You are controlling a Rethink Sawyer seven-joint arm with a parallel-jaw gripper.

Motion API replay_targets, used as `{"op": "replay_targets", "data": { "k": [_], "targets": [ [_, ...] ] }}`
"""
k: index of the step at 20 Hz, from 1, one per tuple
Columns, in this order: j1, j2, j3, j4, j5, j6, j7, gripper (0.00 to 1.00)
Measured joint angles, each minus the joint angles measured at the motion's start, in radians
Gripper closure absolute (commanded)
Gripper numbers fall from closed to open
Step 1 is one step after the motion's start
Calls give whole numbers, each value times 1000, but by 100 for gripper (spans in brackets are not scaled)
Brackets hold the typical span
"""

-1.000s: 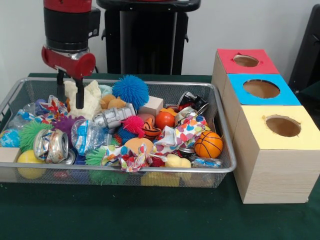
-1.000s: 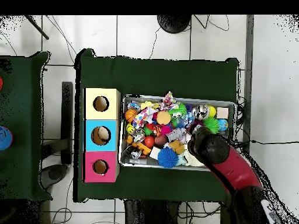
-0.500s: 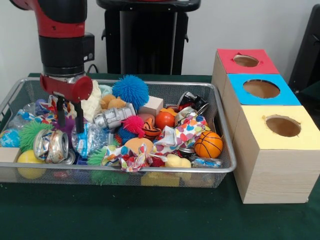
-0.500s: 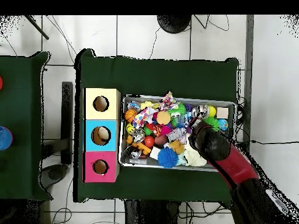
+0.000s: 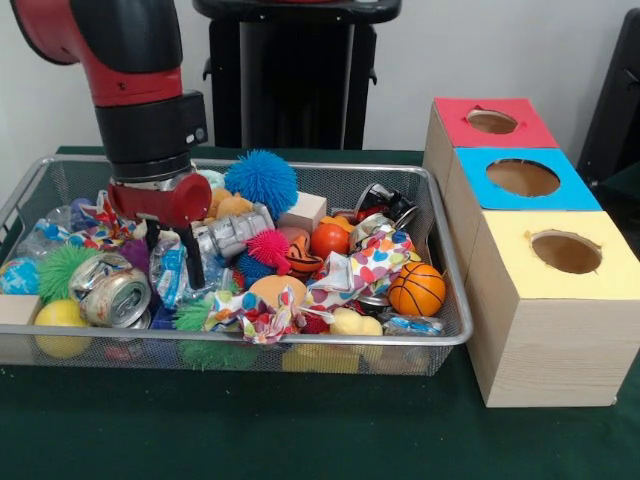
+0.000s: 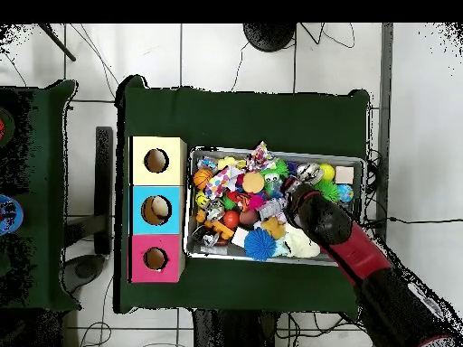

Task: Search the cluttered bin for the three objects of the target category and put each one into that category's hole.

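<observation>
Green-clothed bench [image 5: 300,440] is carrying everything, and down in the bin [image 5: 330,342], left of centre, a crinkly clear bottle [image 5: 168,268] with a blue-white label is sitting between the gripper [image 5: 172,268] fingers, which are standing apart around it, not yet pinching. Beside it a crushed can [image 5: 112,292] is crowding in. My call: squeeze across the bottle's middle and lift straight up so the can is not dragged along. Compared with half a second ago, the gripper is sitting lower and has shifted toward the bin's centre.
</observation>
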Motion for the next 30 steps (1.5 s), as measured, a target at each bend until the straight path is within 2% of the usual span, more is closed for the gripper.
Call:
{"op": "replay_targets", "data": {
  "k": [6,11,12,15,23,30],
  "targets": [
    [-28,13,46,0,-11,0,0,0],
    [-3,8,42,0,-15,0,0,0],
    [24,3,33,0,-27,0,0,100],
    [33,1,30,0,-33,1,0,100],
    [155,-24,-59,-5,-82,37,0,100],
    [217,-47,-108,-5,-82,41,0,100]
  ]
}}
